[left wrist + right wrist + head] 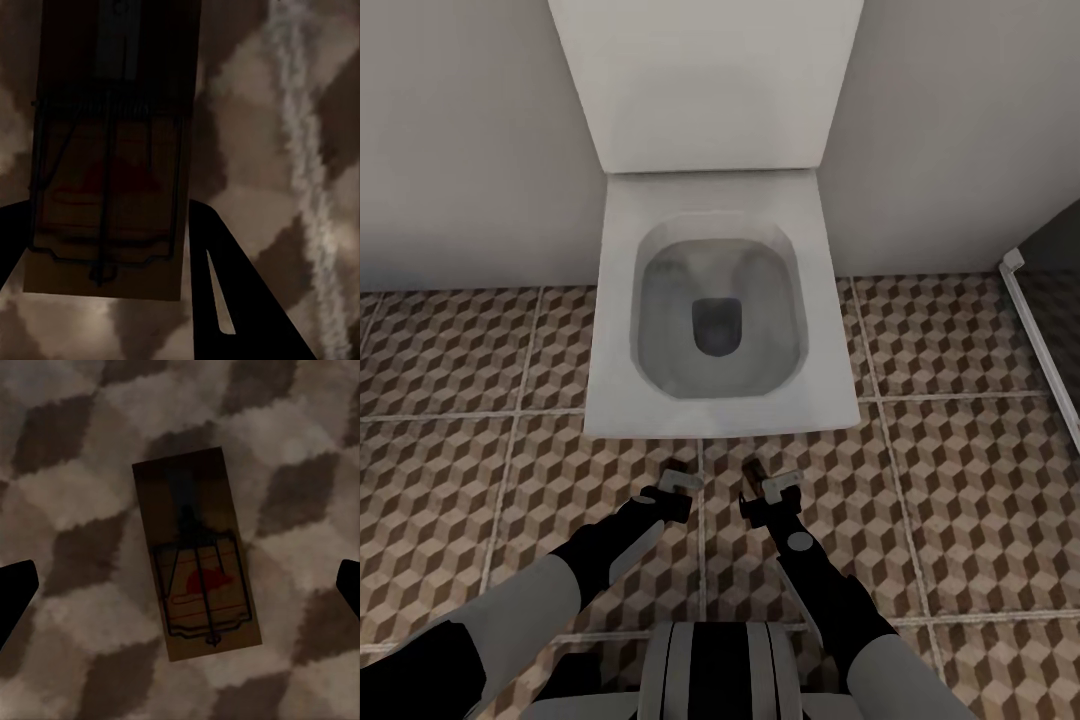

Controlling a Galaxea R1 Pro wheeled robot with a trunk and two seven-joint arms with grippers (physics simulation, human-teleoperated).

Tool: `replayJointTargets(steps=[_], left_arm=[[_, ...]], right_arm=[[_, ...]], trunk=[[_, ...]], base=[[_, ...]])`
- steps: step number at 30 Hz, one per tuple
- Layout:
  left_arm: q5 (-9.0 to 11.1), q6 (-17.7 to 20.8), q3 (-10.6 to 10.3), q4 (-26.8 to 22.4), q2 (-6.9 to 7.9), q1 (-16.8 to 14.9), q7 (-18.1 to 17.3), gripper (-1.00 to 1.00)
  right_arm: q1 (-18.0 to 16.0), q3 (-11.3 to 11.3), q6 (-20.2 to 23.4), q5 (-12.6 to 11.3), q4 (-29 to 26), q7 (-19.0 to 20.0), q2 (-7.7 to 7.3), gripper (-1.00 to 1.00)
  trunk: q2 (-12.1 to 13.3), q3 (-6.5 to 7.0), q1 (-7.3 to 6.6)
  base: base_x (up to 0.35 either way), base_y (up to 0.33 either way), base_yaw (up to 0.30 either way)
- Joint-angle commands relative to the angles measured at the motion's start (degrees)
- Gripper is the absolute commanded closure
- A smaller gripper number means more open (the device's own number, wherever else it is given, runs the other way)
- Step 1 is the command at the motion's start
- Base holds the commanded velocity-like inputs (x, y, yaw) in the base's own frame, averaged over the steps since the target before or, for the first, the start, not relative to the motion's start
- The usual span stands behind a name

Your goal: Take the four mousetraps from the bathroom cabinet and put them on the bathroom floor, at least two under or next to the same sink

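I hold one mousetrap [105, 187], a brown wooden slab with a dark wire frame, between the fingers of my left gripper [105, 214]. A second mousetrap [199, 555] lies flat on the cube-patterned bathroom floor [75, 510], with my right gripper [184, 577] open wide above it and both fingers well clear of it. In the head view both grippers hang low over the floor [960, 480] just in front of a toilet: left gripper [678, 485], right gripper [768, 487], with the lying trap [752, 468] at the right one's tip. The cabinet and the bathroom sink are out of view.
A white toilet [720, 300] with its lid up stands against the grey wall [460, 150] straight ahead, close to both grippers. A white rail [1040, 330] edges a darker area at the right. Patterned tiles stretch to both sides of the toilet.
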Motion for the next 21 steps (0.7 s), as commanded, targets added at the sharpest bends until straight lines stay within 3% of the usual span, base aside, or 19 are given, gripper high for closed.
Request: replayJointTargets(steps=[1,19,20,21], left_arm=[[1.25,0.15,-0.39,0.21,0.06,-0.02,0.54,1.00],[1.25,0.12,-0.39,0.21,0.10,-0.02,0.45,1.00],[1.25,0.12,-0.39,0.21,0.10,-0.02,0.45,-1.00],[1.25,0.12,-0.39,0.21,0.10,-0.02,0.45,-1.00]], right_arm=[[-0.01,0.16,0.50,0.60,-0.12,-0.33,-0.02,-1.00],[-0.01,0.16,0.50,0.60,-0.09,-0.33,-0.02,-1.00],[-0.01,0.16,0.50,0.60,-0.09,-0.33,-0.02,-1.00],[-0.01,0.16,0.50,0.60,-0.08,-0.33,-0.02,-1.00]], trunk=[[-0.01,-0.03,0.00],[-0.01,-0.03,0.00],[-0.01,-0.03,0.00],[-0.01,-0.03,0.00]], base=[[0.000,0.000,0.000],[0.000,0.000,0.000],[0.000,0.000,0.000],[0.000,0.000,0.000]])
